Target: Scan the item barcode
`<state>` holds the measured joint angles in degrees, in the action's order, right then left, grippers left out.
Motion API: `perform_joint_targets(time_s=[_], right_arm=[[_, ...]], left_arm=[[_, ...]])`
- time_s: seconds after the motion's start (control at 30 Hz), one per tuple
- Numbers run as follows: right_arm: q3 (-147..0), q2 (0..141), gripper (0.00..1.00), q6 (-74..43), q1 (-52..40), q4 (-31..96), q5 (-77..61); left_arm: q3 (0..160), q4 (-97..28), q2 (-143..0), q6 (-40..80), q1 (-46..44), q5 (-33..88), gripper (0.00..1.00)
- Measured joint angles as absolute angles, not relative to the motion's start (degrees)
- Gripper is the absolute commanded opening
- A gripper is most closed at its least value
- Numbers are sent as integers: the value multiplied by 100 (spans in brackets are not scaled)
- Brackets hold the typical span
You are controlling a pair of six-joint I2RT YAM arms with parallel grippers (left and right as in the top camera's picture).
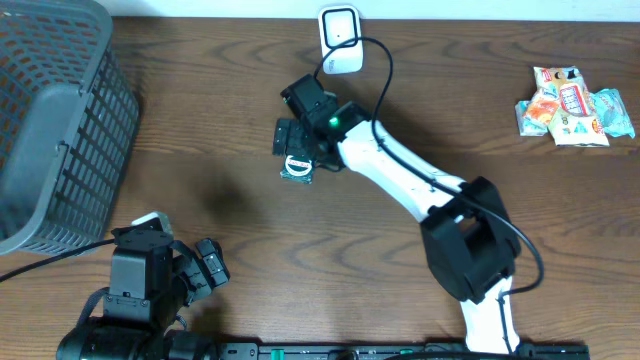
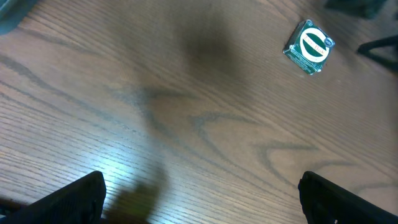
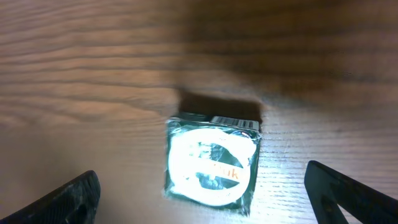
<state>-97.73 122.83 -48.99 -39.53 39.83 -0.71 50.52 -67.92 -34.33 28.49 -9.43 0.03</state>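
Note:
The item [image 3: 212, 163] is a small green packet with a white ring on its face, lying flat on the wooden table. A striped barcode strip [image 3: 235, 122] shows along its far edge. My right gripper [image 3: 208, 199] hovers over it, open, with its fingers wide on either side and not touching it. From overhead the packet [image 1: 297, 169] lies just below the right gripper [image 1: 300, 152]. The white scanner [image 1: 340, 40] stands at the table's far edge. My left gripper [image 2: 202, 205] is open over bare wood, and the packet [image 2: 309, 47] lies far off at upper right in its view.
A grey mesh basket [image 1: 55, 130] fills the far left. A pile of snack packets [image 1: 575, 105] lies at the far right. The right gripper's black cable [image 1: 385, 75] runs along the right arm. The left gripper [image 1: 205, 265] sits near the front left edge.

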Motion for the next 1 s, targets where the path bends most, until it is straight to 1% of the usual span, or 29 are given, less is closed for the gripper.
perform_joint_targets(time_s=[0.13, 0.17, 0.23, 0.3, 0.33, 0.43, 0.67, 0.83, 1.0], right_arm=[[-9773, 12645, 99, -5367, -4115, 3935, 145], [-9773, 12733, 98, -5430, -4143, 3913, 163], [-9776, 12886, 93, -5502, -4180, 3903, 257], [-9782, 12886, 87, -5588, -4193, 3828, 281], [-9782, 12899, 82, -5618, -4193, 3833, 320], [-9782, 12901, 75, -5664, -4187, 3835, 366], [-9782, 12914, 71, -5524, -4180, 3979, 445], [-9784, 12914, 65, -5116, -4180, 4226, 370], [-9821, 12914, 63, -4716, -4143, 4484, 248]], left_arm=[[5052, -6794, -3433, 2849, -943, 3, 98], [5052, -6794, -3433, 2849, -943, 3, 98], [5052, -6794, -3433, 2849, -943, 3, 98], [5052, -6792, -3433, 2849, -943, 3, 97], [5052, -6794, -3433, 2849, -943, 3, 98], [5052, -6794, -3433, 2849, -943, 3, 98], [5052, -6792, -3433, 2849, -943, 1, 98], [5052, -6792, -3433, 2849, -943, 3, 98], [5052, -6792, -3433, 2849, -943, 3, 98]])
